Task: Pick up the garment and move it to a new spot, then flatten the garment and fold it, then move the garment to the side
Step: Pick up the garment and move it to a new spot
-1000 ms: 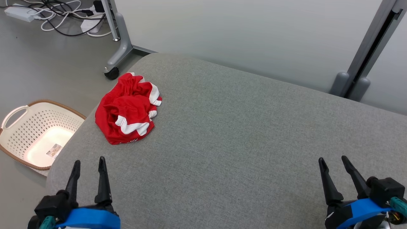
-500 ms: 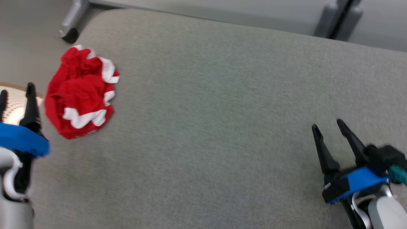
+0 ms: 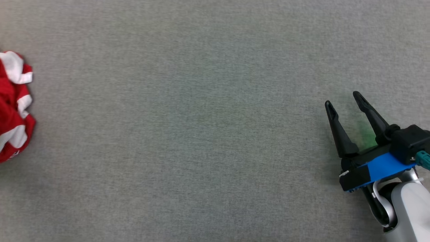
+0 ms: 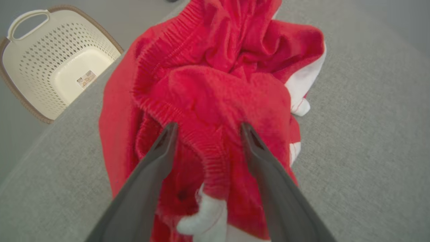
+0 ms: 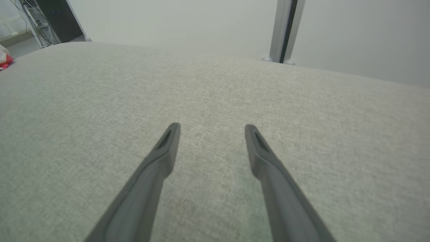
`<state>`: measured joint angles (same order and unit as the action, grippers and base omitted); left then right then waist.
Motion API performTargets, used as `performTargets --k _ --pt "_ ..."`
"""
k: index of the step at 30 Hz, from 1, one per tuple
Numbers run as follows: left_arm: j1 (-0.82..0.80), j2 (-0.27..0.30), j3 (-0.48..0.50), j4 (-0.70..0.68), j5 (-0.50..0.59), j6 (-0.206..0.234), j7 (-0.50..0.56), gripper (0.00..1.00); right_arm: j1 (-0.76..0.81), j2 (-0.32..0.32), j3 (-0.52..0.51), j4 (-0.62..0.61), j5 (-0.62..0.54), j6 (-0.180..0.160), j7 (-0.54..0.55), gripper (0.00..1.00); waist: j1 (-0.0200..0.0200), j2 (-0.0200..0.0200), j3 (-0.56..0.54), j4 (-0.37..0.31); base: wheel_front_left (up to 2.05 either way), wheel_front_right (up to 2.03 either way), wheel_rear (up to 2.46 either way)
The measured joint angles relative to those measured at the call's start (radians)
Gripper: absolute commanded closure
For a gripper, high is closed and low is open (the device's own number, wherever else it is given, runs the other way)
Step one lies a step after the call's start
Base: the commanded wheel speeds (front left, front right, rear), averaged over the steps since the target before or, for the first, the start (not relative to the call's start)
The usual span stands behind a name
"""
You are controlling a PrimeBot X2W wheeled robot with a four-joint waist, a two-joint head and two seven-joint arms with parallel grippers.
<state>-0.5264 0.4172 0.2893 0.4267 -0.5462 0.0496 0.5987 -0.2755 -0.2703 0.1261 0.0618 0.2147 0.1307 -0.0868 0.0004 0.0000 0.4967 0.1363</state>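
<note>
Garment, red with white trim, lies crumpled near the left edge of the gray fabric counter. The head view's left border cuts it off. The left pincer is spread wide over it, tips either side of a ribbed fold; contact is hard to judge. The right pincer is wide too, empty, well apart. A white basket sits below the counter's edge.

We face a grey upholstered surface, evenly lit.
Beyond the right gripper we see a pale wall and a grey post; left of the left gripper, grey floor.
</note>
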Motion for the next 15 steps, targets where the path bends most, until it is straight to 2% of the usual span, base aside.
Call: performTargets --k 2,6,7,8,9,15 --pt "0.006 0.001 0.001 0.007 0.000 0.027 0.040 0.00 -0.007 -0.001 -0.002 -0.003 0.000 0.000 -0.004 0.00 0.0000 0.0000 0.010 -0.018 0.00 0.00 0.00" --pt "0.032 -0.011 0.012 0.029 -0.040 0.042 0.119 0.00 -0.008 0.003 -0.003 0.001 0.001 0.000 -0.021 0.00 -0.0001 0.0000 0.009 -0.043 0.00 0.00 0.00" --pt "0.034 -0.011 0.013 0.027 -0.048 0.039 0.134 0.21 -0.008 0.007 -0.005 0.006 0.001 0.000 -0.025 0.00 -0.0002 0.0000 0.004 -0.046 0.00 0.00 0.00" --pt "0.040 -0.011 0.011 0.019 -0.051 0.037 0.142 0.64 -0.008 0.011 -0.005 0.013 0.001 0.000 -0.031 0.00 -0.0003 0.0000 -0.003 -0.049 0.00 0.00 0.00" --pt "0.051 -0.013 0.005 0.009 -0.051 0.027 0.142 1.00 -0.008 0.014 -0.006 0.020 0.003 0.000 -0.037 0.00 -0.0003 0.0000 -0.012 -0.050 0.00 0.00 0.00" --pt "0.070 -0.001 -0.011 -0.077 -0.044 -0.018 0.108 1.00 0.000 0.049 -0.009 0.080 0.008 0.000 -0.077 0.00 -0.0004 0.0000 -0.099 -0.044 0.00 0.00 0.00"
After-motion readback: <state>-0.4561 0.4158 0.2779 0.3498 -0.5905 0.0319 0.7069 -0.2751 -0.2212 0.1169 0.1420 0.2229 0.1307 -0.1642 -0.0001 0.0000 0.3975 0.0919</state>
